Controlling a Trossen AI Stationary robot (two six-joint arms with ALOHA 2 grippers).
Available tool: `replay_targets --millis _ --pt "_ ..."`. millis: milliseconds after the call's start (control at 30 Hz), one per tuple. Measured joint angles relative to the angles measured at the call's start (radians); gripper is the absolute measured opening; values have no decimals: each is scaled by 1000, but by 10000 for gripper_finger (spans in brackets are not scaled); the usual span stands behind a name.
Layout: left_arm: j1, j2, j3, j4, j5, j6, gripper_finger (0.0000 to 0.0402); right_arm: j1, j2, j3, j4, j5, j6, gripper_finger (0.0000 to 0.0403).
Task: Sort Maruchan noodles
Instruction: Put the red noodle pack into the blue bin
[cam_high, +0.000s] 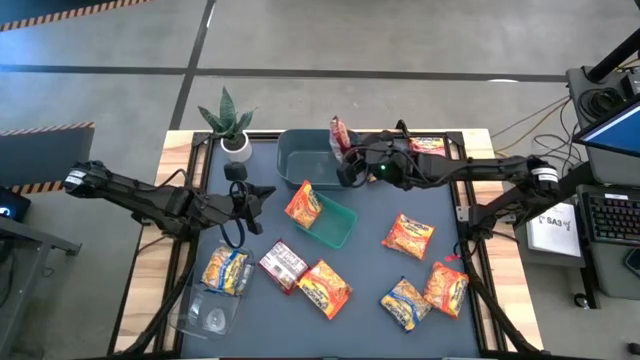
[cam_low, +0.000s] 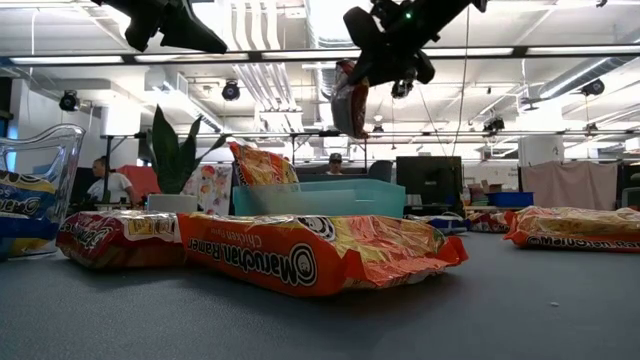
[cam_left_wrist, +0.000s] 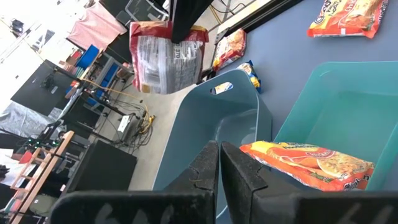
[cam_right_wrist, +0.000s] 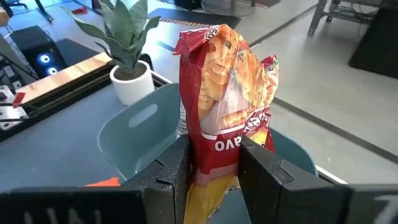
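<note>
A dark red packet (cam_right_wrist: 224, 118) is pinched upright in the right gripper (cam_right_wrist: 214, 165), held in the air above the grey tub (cam_high: 305, 158). The left gripper (cam_left_wrist: 219, 163) is closed and empty, hanging beside the tub.

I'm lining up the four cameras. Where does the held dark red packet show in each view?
High view: dark red packet at the grey-teal tub's far right corner.
Low view: hanging top centre.
Left wrist view: dangling upper left.
Right wrist view: centre, clamped in the right gripper.
Shared landmark: the tub.
</note>
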Motion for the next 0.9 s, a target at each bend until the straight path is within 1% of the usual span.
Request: replay_targets --millis 300,433,533,633,767,900 --pt "0 0 0 0 0 0 0 -2 17 0 45 -4 -22 106" --pt "0 0 0 0 0 8 0 -9 31 21 55 -31 -34 106" --pt "0 0 0 3 0 14 0 -16 62 70 71 -59 -65 104" --pt "0 0 0 17 0 26 0 -20 121 141 65 -81 -118 99" --pt "0 0 0 24 0 31 0 -22 211 254 -17 -81 -196 98" --pt "0 0 0 24 0 31 0 -30 297 374 -163 -81 -261 98"
